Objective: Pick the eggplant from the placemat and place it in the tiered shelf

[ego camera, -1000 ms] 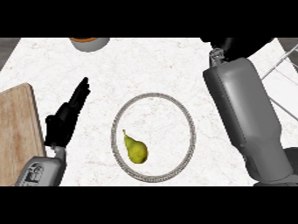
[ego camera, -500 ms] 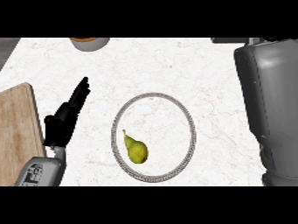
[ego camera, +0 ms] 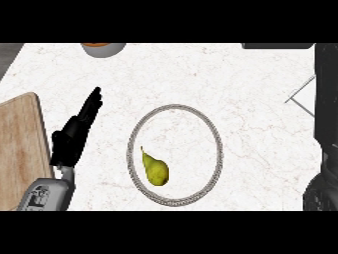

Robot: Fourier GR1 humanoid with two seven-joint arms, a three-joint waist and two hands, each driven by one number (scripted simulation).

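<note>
No eggplant shows on the counter. The only item on the round placemat (ego camera: pixel 217 149), at centre frame, is a yellow-green pear (ego camera: pixel 154 168) lying in its lower left part, narrow neck pointing up-frame. The left hand (ego camera: pixel 76 134), left of the placemat and apart from it, has fingers straight and together, holding nothing. The right forearm (ego camera: pixel 334 99) runs up the right edge; its hand is out of view. A wire piece (ego camera: pixel 301 96) at right may belong to the tiered shelf (too little shows to be sure). Judged by look, the pear is light, stiff, smooth-skinned and bruisable; a hold across its wide lower body seems safest.
</note>
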